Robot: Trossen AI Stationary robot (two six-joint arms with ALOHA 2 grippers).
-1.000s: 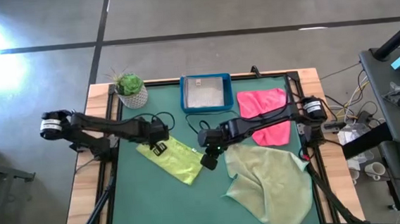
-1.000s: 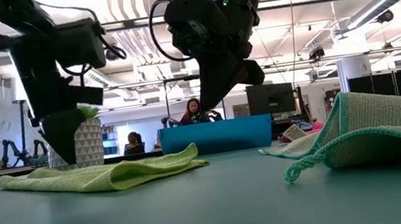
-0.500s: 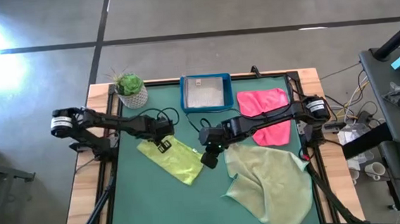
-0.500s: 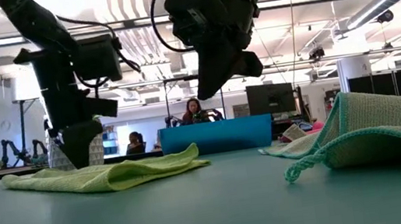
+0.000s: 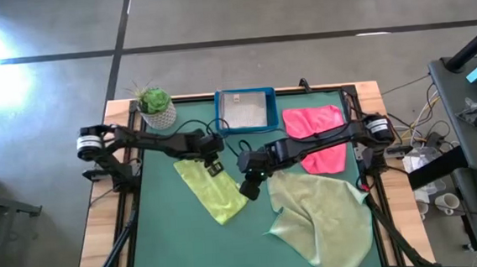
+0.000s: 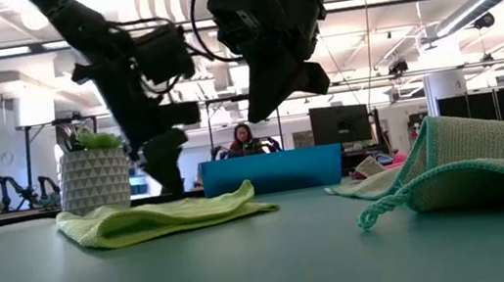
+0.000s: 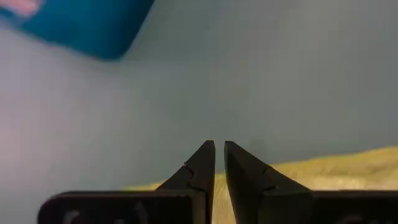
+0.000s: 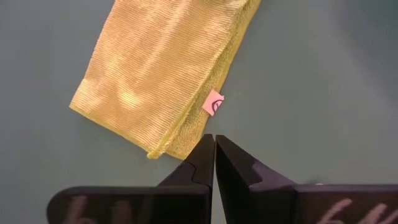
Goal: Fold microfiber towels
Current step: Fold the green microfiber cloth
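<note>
Folding stage, lime cloth. The folded lime-green microfiber towel point(image 5: 211, 188) lies as a long strip near the middle of the green counter point(image 5: 171, 248), running diagonally. The left gripper point(image 5: 212, 159) sits at the strip's end nearer the tray, low over the cloth; its jaws are nearly together, a thin gap between the tips, and the wrist view shows nothing clamped between them, only lime cloth under the fingers. The right gripper point(image 5: 250, 191) hangs just beside the strip's other end, jaws fully together, holding nothing; its wrist camera looks down on the strip's corner with a small pink tag point(image 8: 214, 103) at the hem.

Other cloths: the hot pink microfiber towel point(image 5: 316, 133) lies partly under the right arm at the far right side, loosely doubled. The large pale sage green microfiber towel point(image 5: 324, 217) is rumpled at the near right, one edge raised in the low view. The rectangular blue tray point(image 5: 245, 110) at the back edge holds something pale grey, too flat to identify. A small potted plant in a white patterned pot point(image 5: 156, 106) stands at the back left corner.

Judgement: the lime strip looks folded once, maybe twice; a further cross-fold seems due. That would need the jaws opened, one end pinched through all layers, then carried over to the opposite end while the other gripper pins the cloth.
</note>
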